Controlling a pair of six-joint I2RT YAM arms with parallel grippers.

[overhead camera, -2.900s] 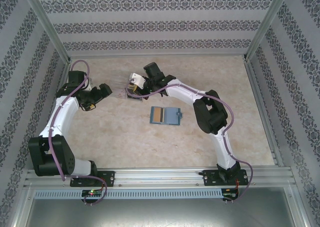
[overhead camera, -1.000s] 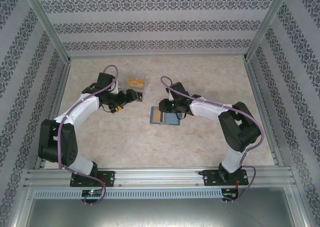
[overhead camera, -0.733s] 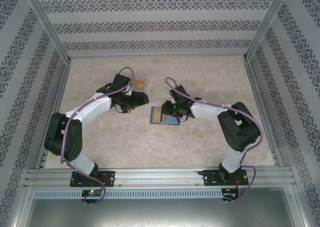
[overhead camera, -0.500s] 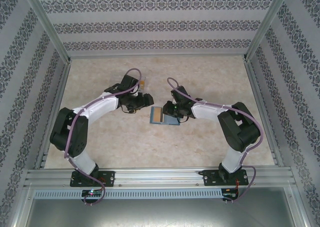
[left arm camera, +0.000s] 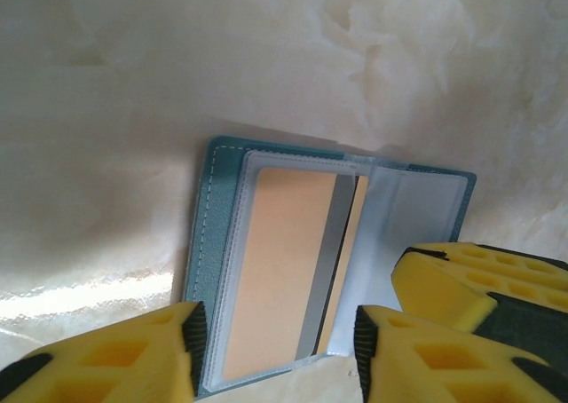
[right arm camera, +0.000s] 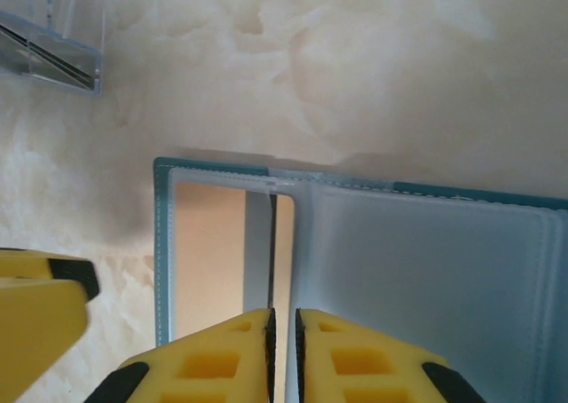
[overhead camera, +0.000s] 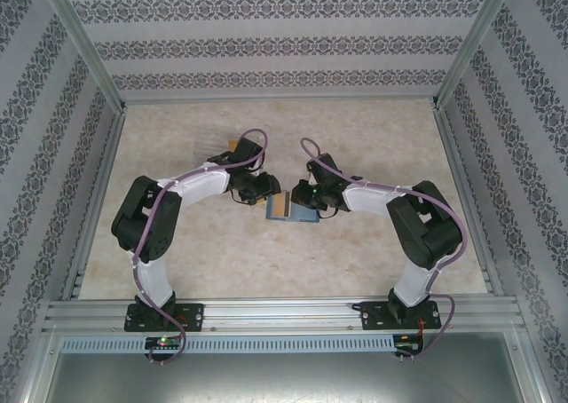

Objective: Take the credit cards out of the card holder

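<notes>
While the open card holder (overhead camera: 294, 208) lies flat on the table (overhead camera: 399, 137), the left gripper (left arm camera: 277, 345) straddles its orange-gold card (left arm camera: 271, 270), fingers spread; the right gripper (right arm camera: 284, 336), fingers pressed nearly together, sits at the fold. Extraction step: next requires pinching that card's edge

text: none legible | labels: none legible | numbers: none legible
</notes>
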